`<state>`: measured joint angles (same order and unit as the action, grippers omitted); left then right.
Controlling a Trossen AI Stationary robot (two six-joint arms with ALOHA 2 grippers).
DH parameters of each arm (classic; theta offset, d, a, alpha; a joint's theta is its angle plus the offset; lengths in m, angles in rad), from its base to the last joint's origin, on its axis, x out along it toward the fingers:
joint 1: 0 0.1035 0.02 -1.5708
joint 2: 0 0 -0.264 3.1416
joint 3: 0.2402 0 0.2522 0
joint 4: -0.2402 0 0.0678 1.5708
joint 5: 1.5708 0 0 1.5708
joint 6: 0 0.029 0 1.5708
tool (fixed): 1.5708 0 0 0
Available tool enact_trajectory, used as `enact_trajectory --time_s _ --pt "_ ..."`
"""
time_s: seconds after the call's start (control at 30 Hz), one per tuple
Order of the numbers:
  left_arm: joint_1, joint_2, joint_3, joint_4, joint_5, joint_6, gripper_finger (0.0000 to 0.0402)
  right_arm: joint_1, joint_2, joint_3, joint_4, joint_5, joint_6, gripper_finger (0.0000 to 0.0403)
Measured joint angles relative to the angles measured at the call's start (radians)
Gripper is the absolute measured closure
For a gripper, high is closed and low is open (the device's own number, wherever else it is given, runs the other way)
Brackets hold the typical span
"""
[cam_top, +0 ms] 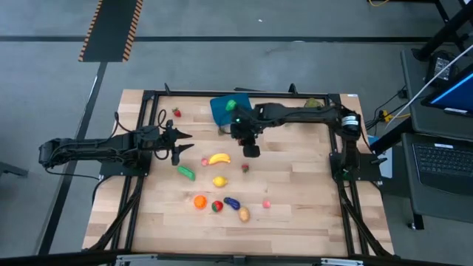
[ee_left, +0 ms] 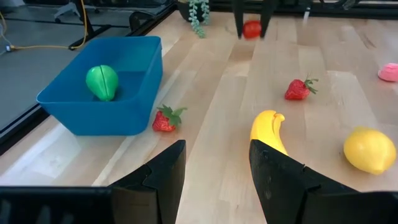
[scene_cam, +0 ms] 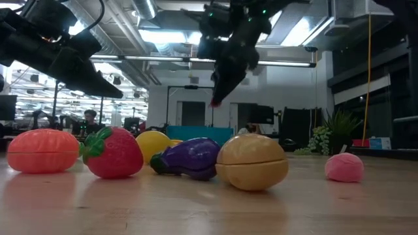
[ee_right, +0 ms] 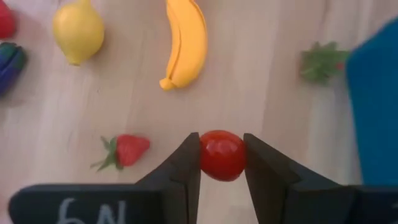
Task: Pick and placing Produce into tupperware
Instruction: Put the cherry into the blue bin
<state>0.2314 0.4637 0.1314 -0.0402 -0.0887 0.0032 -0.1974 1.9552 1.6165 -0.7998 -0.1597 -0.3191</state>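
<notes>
Your right gripper (ee_right: 222, 163) hangs above the table just beside the blue tupperware (cam_top: 220, 108), fingers pinching a small red tomato (ee_right: 222, 155) — the banana (cam_top: 219, 158) and lemon (cam_top: 219, 181) lie below it. Your left gripper (ee_left: 214, 171) waits at the table's left, fingers spread and empty.
</notes>
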Motion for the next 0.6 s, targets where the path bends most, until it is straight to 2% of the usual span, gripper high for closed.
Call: enact_trajectory --time_s 0.2,0.33,0.47,0.6 --pt "0.0 0.0 0.0 0.0 0.0 0.0 0.0231 -0.007 -0.098 -0.002 -0.091 0.087 0.004 0.0301" --pt "0.0 0.0 0.0 0.0 0.0 0.0 0.0231 -0.032 -0.172 -0.062 -0.124 0.14 0.06 0.0301" --pt "0.0 0.0 0.0 0.0 0.0 0.0 0.0231 -0.058 -0.267 -0.202 -0.106 0.149 0.116 0.0301" --pt "0.0 0.0 0.0 -0.001 0.0 0.0 0.0231 -0.087 -0.393 -0.398 0.022 0.159 0.159 0.0301"
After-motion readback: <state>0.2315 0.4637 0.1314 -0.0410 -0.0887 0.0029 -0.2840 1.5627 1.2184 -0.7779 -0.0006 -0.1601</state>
